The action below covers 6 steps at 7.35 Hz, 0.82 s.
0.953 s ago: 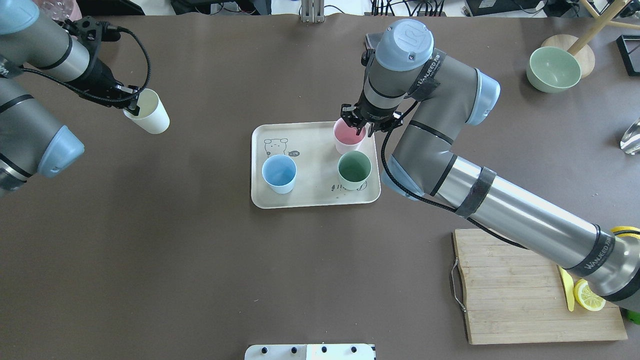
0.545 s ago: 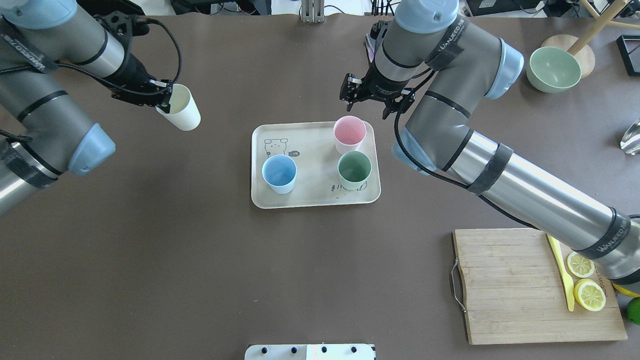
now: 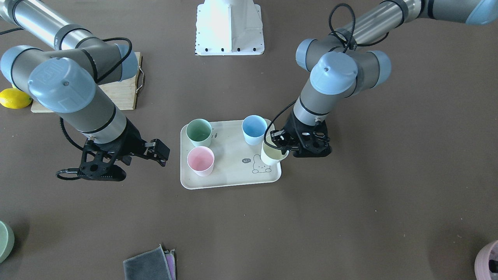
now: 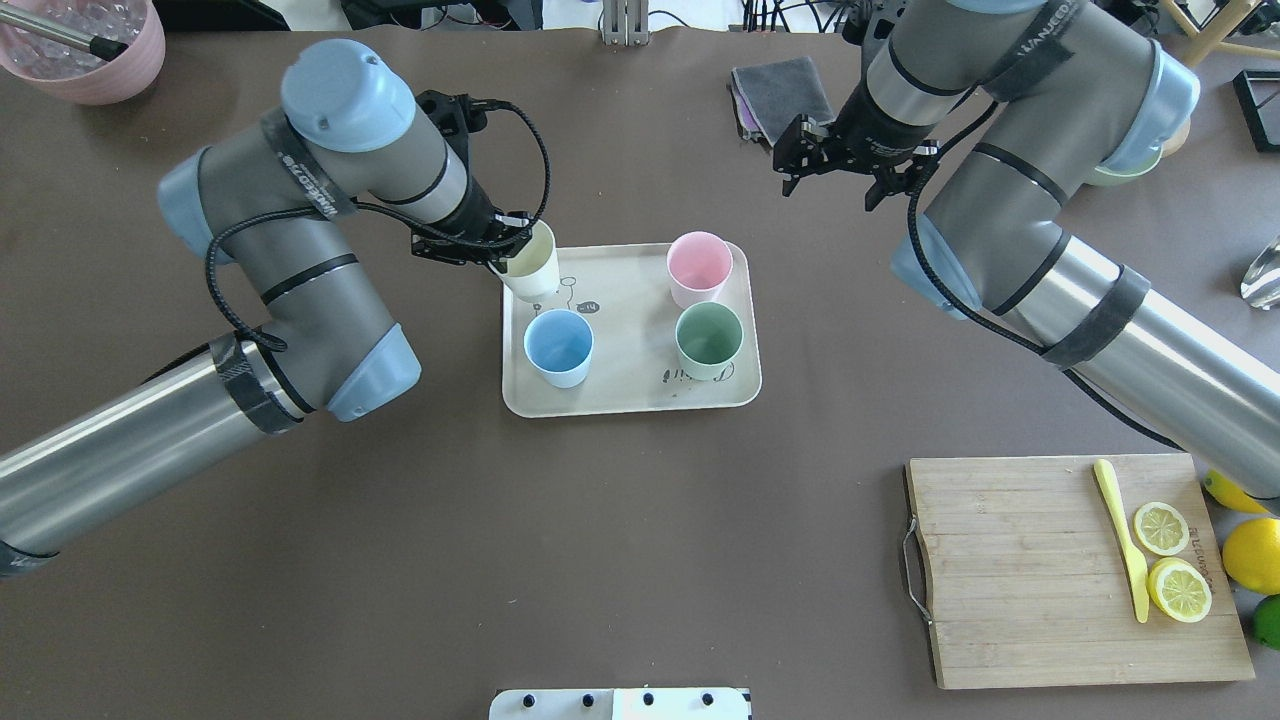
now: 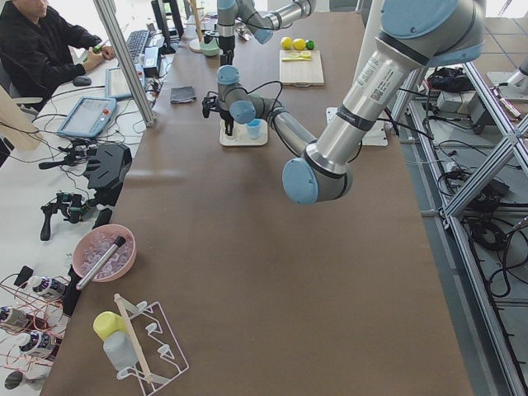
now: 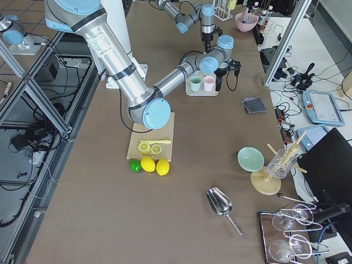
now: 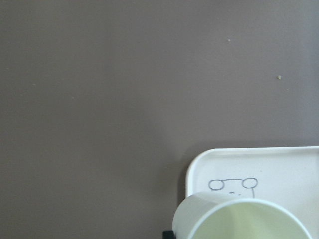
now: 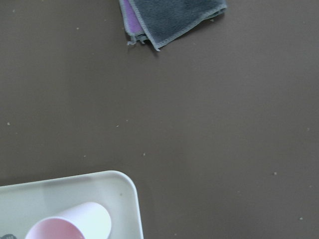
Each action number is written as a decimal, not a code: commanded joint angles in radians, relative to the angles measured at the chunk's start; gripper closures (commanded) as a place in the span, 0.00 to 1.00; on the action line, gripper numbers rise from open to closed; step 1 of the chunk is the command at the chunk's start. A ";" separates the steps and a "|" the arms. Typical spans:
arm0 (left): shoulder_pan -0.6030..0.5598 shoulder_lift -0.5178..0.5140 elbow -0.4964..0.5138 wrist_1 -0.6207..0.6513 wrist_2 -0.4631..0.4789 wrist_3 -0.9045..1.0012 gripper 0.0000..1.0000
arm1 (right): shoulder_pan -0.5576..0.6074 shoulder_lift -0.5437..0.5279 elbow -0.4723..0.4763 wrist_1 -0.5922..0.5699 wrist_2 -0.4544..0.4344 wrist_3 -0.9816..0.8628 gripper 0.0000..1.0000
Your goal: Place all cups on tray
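Observation:
The cream-beige tray [image 4: 630,395] lies mid-table with the light blue cup [image 4: 558,345], the mint green cup [image 4: 709,340] and the pink cup [image 4: 699,268] upright on it. My left gripper [image 4: 505,245] is shut on the rim of the cream-white cup [image 4: 532,262] and holds it tilted over the tray's far left corner, by the bunny drawing. The front view shows the same cup [image 3: 274,154] and gripper [image 3: 286,142]. I cannot tell whether the cup touches the tray. My right gripper [image 4: 830,190] is open and empty, beyond the tray's far right corner.
A folded grey cloth [image 4: 775,90] lies near the right gripper. A bamboo cutting board [image 4: 1010,580] with lemon slices and a yellow knife sits at the near right. A pink bowl [image 4: 90,50] stands at the far left corner.
My left arm carried the cream-white cup right, from the open table to over the tray's corner. My right gripper let go of the pink cup and drew away to the far right.

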 commanded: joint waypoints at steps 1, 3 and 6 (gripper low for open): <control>0.027 -0.038 0.051 -0.008 0.028 -0.022 1.00 | 0.045 -0.083 0.026 0.001 0.017 -0.097 0.00; 0.044 -0.040 0.079 -0.017 0.072 -0.019 1.00 | 0.067 -0.149 0.053 0.001 0.017 -0.151 0.00; 0.058 -0.031 0.039 -0.012 0.085 -0.018 0.02 | 0.096 -0.198 0.057 0.000 0.021 -0.215 0.00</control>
